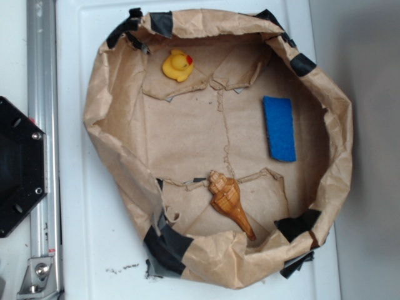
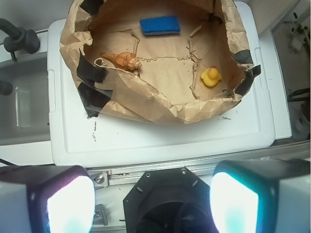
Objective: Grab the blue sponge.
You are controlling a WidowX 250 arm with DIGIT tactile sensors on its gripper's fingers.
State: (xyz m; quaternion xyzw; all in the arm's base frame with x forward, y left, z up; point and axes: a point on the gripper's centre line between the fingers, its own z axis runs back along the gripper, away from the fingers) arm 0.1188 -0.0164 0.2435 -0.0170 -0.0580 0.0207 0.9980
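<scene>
The blue sponge [image 1: 279, 128] [image 2: 160, 25] is a flat bright-blue rectangular pad, lying flat on the brown paper floor near the crumpled wall.

Bright, even overhead light; soft shadows inside the crumpled brown paper basin [image 1: 112, 144]. Wrist view's two glowing gripper pads [image 2: 70, 204] are blurred.

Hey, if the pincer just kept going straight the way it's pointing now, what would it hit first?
Probably the black hexagonal base between the open pincer fingers, not the blue sponge across the paper bowl; depth is unclear.
</scene>
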